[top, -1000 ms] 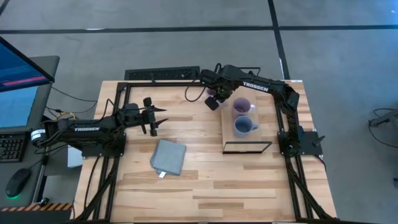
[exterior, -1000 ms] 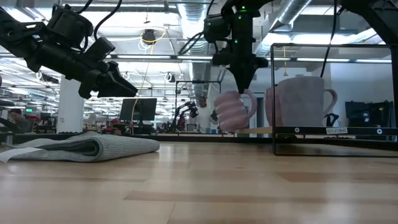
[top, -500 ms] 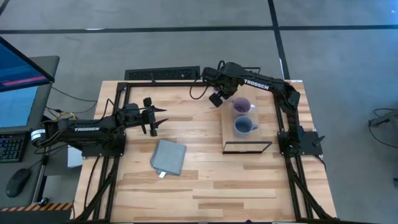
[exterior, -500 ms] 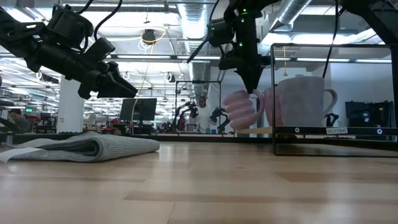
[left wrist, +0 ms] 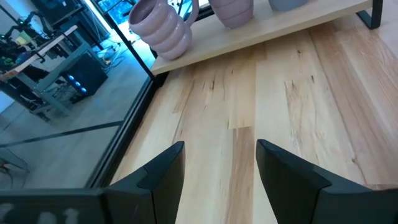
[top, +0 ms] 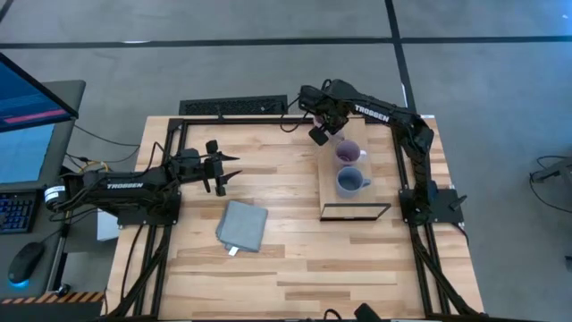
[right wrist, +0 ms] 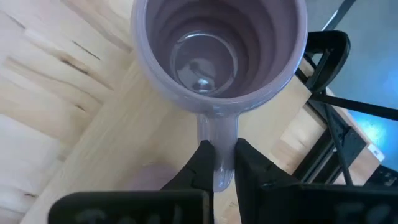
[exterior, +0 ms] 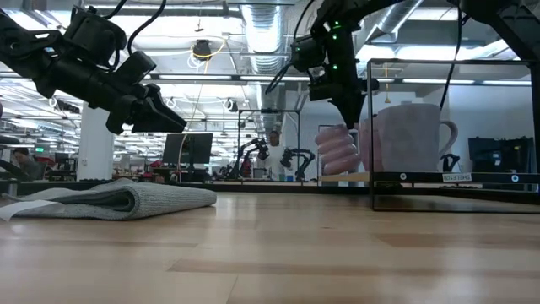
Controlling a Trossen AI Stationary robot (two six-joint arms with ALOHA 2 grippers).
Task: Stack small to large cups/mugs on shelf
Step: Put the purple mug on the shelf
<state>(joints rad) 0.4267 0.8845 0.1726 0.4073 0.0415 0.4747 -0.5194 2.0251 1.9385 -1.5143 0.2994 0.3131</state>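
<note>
Ribbed lavender mug [right wrist: 219, 53] hangs upright, mouth up, its handle pinched in the right end effector [right wrist: 221, 163]; the low view shows it over the end of the shelf [exterior: 346, 178].

text: "TROSSEN" | on: left arm [top: 125, 186], right arm [top: 374, 112]

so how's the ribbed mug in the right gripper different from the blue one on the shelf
The ribbed mug is pale lavender with ridged walls; the blue-grey mug looks smooth. The ribbed mug is held by its handle in the right gripper over the shelf's far end, while the blue-grey mug stands free nearer the front. Both are upright, handled and empty.
</note>
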